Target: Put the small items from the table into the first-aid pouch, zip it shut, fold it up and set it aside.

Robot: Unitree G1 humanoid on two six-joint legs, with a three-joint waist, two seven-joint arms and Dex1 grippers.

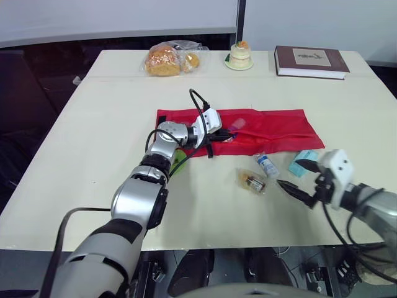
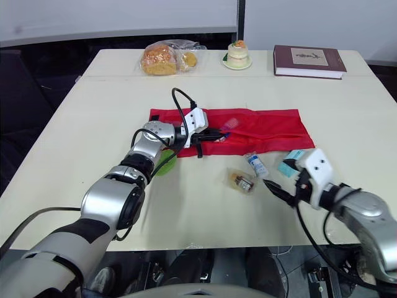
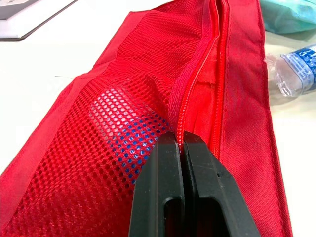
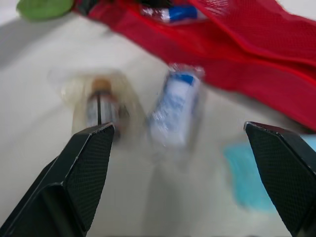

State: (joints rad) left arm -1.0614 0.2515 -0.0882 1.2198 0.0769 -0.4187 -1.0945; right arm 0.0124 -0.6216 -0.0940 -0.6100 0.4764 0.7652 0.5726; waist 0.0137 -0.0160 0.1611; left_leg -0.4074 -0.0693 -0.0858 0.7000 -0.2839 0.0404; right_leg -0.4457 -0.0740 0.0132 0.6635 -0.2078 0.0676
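The left tool [image 3: 182,144] is pinched together on the pouch's zip lip, at the centre of the head view. The right tool [image 4: 178,127] is spread wide, low over the loose items at lower right.

The step in hand looks like fetching the next item while the mouth is held up. To do it well, the right tool should centre on one thing only: the vial [image 1: 253,181] in its clear bag or the bottle [image 1: 267,164] just beside it. Both sit between its fingers now, and the crinkly wrap may slip. The left tool should lift the lip without dragging the pouch. A teal packet [image 1: 304,160] lies near, and a green piece [image 1: 178,162] shows under the left arm.

The pouch [image 1: 273,131] is red and flat, spread long across the middle of the counter [image 1: 93,124]. Its zip looks open. A blue-and-white item [image 3: 123,143] shows through its mesh panel.
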